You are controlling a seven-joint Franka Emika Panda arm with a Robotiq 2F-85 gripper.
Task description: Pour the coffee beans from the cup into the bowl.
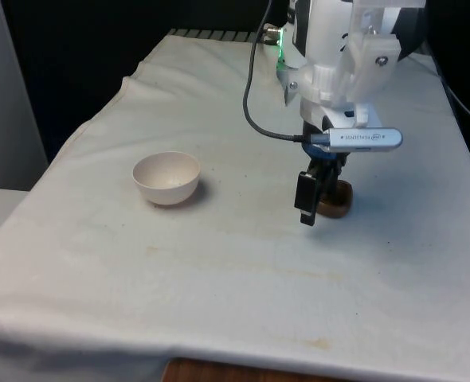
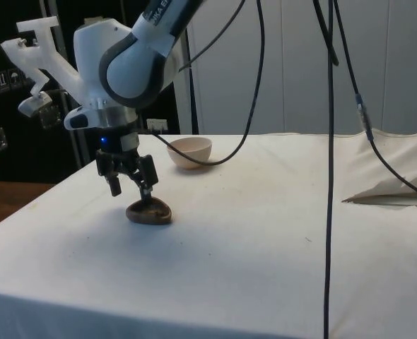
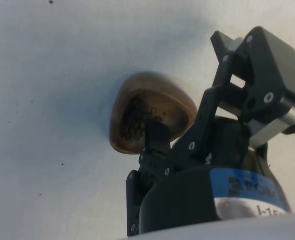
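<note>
Sitting right of the middle of your worktop in the front view, the brown cup (image 2: 150, 212) holds dark beans (image 3: 132, 122). Your claw (image 2: 133, 185) straddles its rim, jaws parted. The pale bowl (image 1: 166, 177) stands well apart across bare white cloth.

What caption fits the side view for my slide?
End effector poised over a brown cup on the white cloth, pale bowl waiting behind.
</note>
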